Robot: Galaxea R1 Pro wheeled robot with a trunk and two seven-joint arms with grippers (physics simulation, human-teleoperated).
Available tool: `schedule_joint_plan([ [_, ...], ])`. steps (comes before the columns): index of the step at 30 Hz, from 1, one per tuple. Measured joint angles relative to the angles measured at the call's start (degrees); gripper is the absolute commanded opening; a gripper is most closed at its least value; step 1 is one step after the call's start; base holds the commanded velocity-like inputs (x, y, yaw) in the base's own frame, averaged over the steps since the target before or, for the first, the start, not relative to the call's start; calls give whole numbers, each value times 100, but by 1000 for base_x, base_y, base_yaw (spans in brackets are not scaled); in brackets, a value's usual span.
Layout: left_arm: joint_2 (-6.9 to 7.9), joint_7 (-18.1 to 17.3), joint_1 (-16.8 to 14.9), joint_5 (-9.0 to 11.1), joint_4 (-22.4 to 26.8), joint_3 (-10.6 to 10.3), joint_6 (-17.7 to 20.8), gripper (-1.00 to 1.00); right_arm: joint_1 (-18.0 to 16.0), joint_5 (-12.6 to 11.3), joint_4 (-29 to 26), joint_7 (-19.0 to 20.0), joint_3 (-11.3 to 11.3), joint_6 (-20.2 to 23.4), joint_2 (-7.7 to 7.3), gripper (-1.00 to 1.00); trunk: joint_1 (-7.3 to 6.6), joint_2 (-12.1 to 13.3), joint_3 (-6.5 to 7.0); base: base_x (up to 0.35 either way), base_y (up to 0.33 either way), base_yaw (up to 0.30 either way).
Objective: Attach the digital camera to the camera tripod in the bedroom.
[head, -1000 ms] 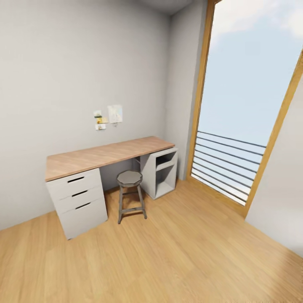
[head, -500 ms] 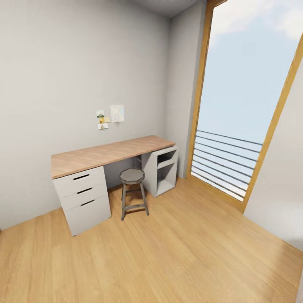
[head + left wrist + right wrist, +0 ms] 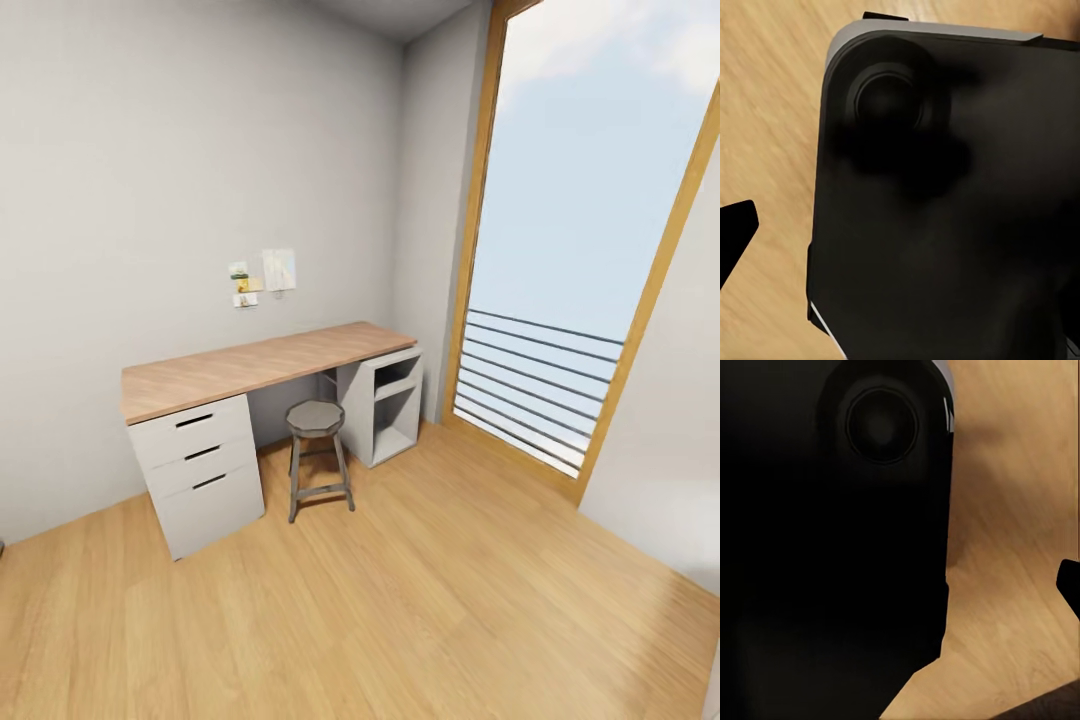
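- Light wood floor stretches across the foreground of a grey-walled room; the wrist views look down past the robot's black base at the same boards.
- Whether either hand is apart or together cannot be told.
- A round grey stool stands just in front of the wood-topped desk, between its drawer unit and open shelf unit.
- Small notes are pinned to the wall above.
- A tall wood-framed window with a railing rises at right.
- Camera and tripod are not in this room view.

Robot's base is showing as a black, rounded-cornered body with a grey rim and a round recessed disc.
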State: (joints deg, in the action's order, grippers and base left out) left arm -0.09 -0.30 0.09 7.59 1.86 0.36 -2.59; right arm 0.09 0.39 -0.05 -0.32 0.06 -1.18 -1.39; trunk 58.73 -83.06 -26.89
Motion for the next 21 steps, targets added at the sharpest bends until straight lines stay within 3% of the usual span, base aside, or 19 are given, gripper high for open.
schedule_joint_plan([
  [6,86,16,-2,13,317,1,55,100,-4,3,-111,26,-4,45,-82,100,0,0,1,0,0,0],
  [8,123,20,-2,22,616,0,137,100,-6,12,-274,36,1,78,-99,100,0,0,1,0,0,0],
  [11,185,26,-9,65,1425,-1,618,100,-13,34,-914,46,4,261,-119,100,0,1,3,0,0,0],
  [12,208,27,-11,84,1675,0,858,100,-15,37,-1138,45,4,334,-122,100,0,1,4,0,0,0],
  [13,337,31,-22,199,2313,21,2389,100,-14,32,-1625,31,-2,863,-118,100,0,1,2,0,0,0],
  [14,384,34,-26,267,3331,44,3164,100,-14,29,-2570,29,-11,1182,-119,100,0,2,2,0,0,0],
  [15,400,34,-43,303,4141,59,3491,100,-30,31,-3264,28,-14,1366,-120,100,0,2,5,0,0,0],
  [17,426,36,-172,366,4811,111,4241,100,-60,20,-3820,28,-29,1992,-123,100,0,2,5,0,0,0],
  [21,418,34,-642,428,5538,156,4858,100,-413,-21,-4499,31,-53,2918,-119,100,0,2,5,0,0,0],
])
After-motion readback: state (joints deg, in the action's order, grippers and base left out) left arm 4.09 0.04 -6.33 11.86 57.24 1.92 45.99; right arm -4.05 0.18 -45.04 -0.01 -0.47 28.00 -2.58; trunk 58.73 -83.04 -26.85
